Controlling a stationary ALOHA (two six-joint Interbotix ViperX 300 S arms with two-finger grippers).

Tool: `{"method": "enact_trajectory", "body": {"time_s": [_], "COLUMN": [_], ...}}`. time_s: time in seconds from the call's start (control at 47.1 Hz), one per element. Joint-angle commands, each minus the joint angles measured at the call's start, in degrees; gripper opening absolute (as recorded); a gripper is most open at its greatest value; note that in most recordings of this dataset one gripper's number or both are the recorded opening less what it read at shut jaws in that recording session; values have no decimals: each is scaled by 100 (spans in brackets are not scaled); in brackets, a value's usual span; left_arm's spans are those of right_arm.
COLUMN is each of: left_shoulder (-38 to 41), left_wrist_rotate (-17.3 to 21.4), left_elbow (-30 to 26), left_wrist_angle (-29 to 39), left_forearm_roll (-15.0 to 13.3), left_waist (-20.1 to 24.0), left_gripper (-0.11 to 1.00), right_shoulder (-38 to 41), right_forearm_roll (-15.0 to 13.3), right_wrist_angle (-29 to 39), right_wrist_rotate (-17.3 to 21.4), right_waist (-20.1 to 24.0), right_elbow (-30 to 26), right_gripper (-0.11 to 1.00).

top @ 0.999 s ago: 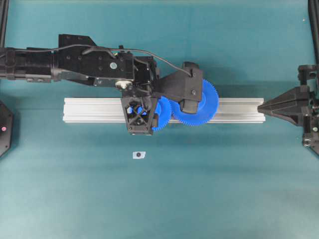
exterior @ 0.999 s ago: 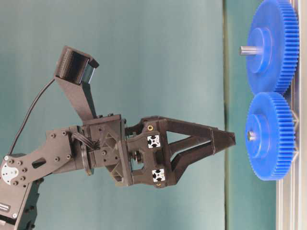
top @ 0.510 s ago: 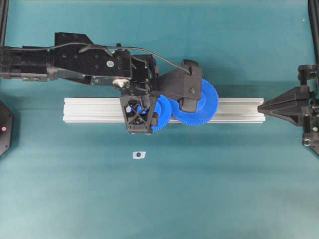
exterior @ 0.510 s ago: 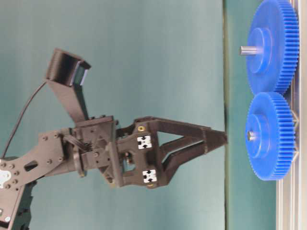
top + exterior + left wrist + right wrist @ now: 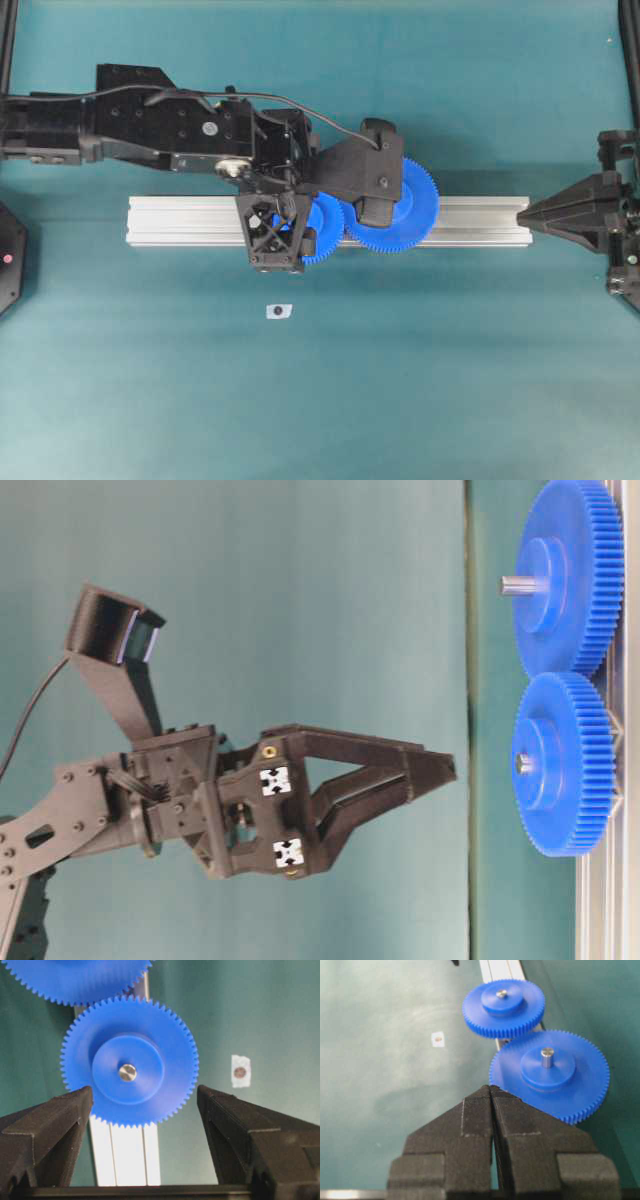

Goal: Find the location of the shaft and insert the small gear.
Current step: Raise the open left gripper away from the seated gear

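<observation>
Left black gripper hangs wide open and empty above the small blue toothed plastic gear, already seated on the thin grey metal shaft, meshed with the larger blue gear. Snagging teeth while retreating could unseat it.

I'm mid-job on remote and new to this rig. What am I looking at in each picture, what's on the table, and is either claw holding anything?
Two black robot arms work over a teal table. One picture looks straight down, one looks from table height and appears turned sideways, and one camera rides on each wrist.

A silver rail lies on the table, carrying two meshed blue gears. The small gear already sits on its shaft, whose metal tip shows in the hub. Beside it is the larger gear. A small white sticker with a dark dot lies in front of the rail.

The left gripper is open above the small gear, holding nothing. The right gripper is shut and empty.
</observation>
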Motion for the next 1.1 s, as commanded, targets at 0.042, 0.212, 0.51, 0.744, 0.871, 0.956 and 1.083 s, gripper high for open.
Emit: {"method": "enact_trajectory", "body": {"time_s": [0.042, 0.212, 0.51, 0.744, 0.871, 0.956, 1.083], "left_shoulder": [-229, -272, -352, -360, -360, -369, -387], "left_wrist_rotate": [-9, -9, -9, 0, -9, -9, -9], "left_elbow": [-141, -141, -141, -141, -141, -141, -141], "left_wrist_angle": [0, 0, 53, 114, 114, 114, 114], "left_forearm_roll": [18, 18, 18, 18, 18, 18, 18], "left_waist": [-9, -9, -9, -9, -9, 0, -9], "left_gripper": [80, 80, 80, 80, 80, 80, 80], "right_shoulder": [44, 44, 35, 35, 44, 44, 44], "right_forearm_roll": [9, 9, 0, 0, 0, 0, 9], "right_wrist_angle": [-44, -35, -35, -26, -35, -53, -62], "right_wrist_rotate": [53, 53, 53, 62, 62, 70, 123], "right_waist": [-9, -18, -18, -9, -9, -18, -18], "right_elbow": [-62, -53, -53, -62, -44, -26, 0], "right_gripper": [0, 0, 0, 0, 0, 0, 0]}}
